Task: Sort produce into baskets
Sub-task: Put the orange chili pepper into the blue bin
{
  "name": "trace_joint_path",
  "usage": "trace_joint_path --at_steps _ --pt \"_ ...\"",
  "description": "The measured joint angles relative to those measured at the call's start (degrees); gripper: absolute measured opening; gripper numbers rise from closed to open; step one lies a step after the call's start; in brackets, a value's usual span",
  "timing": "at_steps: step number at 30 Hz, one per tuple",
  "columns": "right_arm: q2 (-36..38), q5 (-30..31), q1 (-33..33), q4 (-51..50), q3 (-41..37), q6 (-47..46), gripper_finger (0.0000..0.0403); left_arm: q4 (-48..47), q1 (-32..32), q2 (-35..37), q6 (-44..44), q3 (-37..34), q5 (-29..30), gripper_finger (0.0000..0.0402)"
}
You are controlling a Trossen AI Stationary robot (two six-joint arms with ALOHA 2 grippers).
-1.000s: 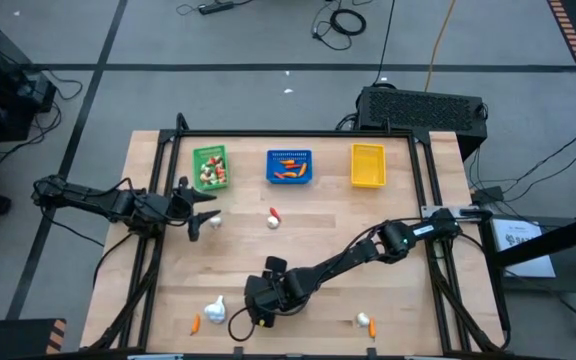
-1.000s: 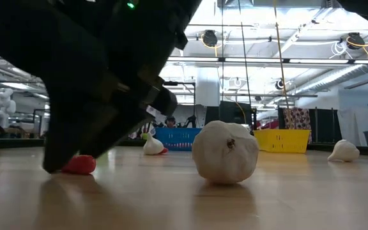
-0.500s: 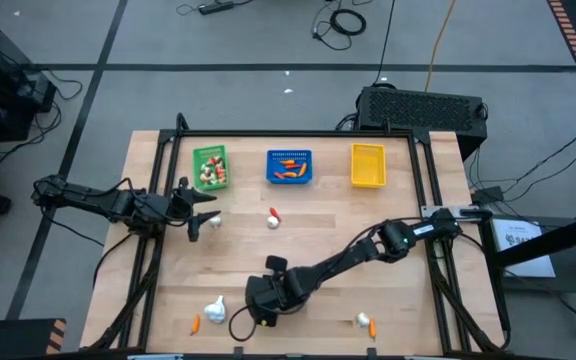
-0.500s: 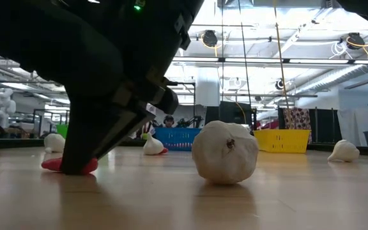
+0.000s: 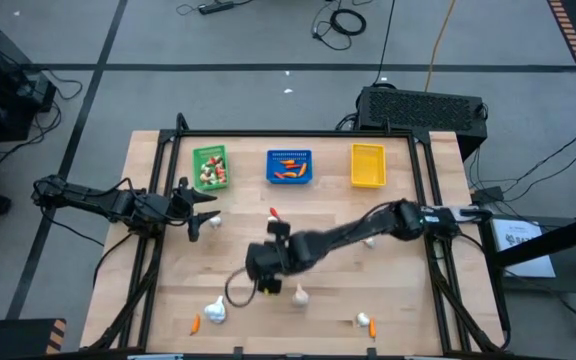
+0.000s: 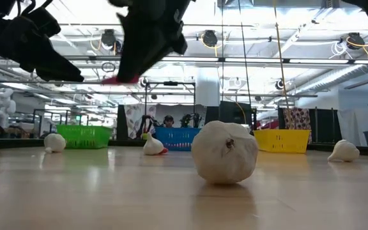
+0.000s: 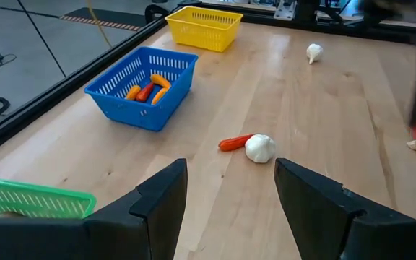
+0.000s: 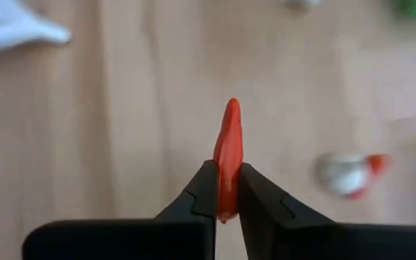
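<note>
Pinching a slim red pepper piece (image 8: 227, 160) between its two fingertips, my right gripper (image 5: 265, 264) hangs above the table (image 5: 408, 300), lifted clear of the wood, near the middle and toward the front from the blue basket (image 5: 289, 167). The piece points straight out past the fingertips. A white garlic bulb (image 5: 299, 295) lies just beside that gripper on its front side, and another bulb (image 5: 214, 311) sits farther to the front left with a small orange bit (image 5: 196, 323) next to it. The blue basket holds red and orange pieces, with the green basket (image 5: 210, 167) to its left and the yellow basket (image 5: 367, 165) to its right. My left gripper (image 5: 196, 212) waits just in front of the green basket, fingers spread apart, holding nothing.
</note>
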State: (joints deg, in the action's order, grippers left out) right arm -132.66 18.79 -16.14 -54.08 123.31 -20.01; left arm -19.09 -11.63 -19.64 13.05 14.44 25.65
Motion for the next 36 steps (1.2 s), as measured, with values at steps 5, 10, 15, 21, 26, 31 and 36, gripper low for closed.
trace_joint_path --at_steps 5,10,15,21,26,31,36 --pt "3.2 0.3 5.3 -1.6 0.0 4.9 0.0029 -0.2 0.0 0.0 0.0 0.0 0.0 0.0217" --pt "3.4 0.3 12.0 -3.9 0.0 9.9 0.0029 -1.0 0.0 0.0 0.1 0.0 0.0 0.0217" --pt "3.5 -3.3 19.5 -5.3 0.0 11.2 0.0029 -1.0 0.0 0.0 0.2 0.0 0.0 0.0217" --pt "3.5 -4.1 27.6 -5.5 0.0 12.8 0.0029 -1.0 0.0 0.0 0.4 0.0 0.0 0.0217" --pt "3.4 -4.1 32.4 -5.6 0.0 12.5 0.0029 -1.0 0.0 0.0 1.5 0.0 -0.2 0.0217" --pt "3.3 -4.2 35.0 -5.6 0.0 12.3 0.0037 -1.2 0.0 0.0 1.6 0.0 -0.3 0.0217" --pt "3.3 -4.7 36.4 -7.3 0.0 11.7 0.0060 -1.2 0.0 0.0 1.6 0.0 -0.3 0.0217"
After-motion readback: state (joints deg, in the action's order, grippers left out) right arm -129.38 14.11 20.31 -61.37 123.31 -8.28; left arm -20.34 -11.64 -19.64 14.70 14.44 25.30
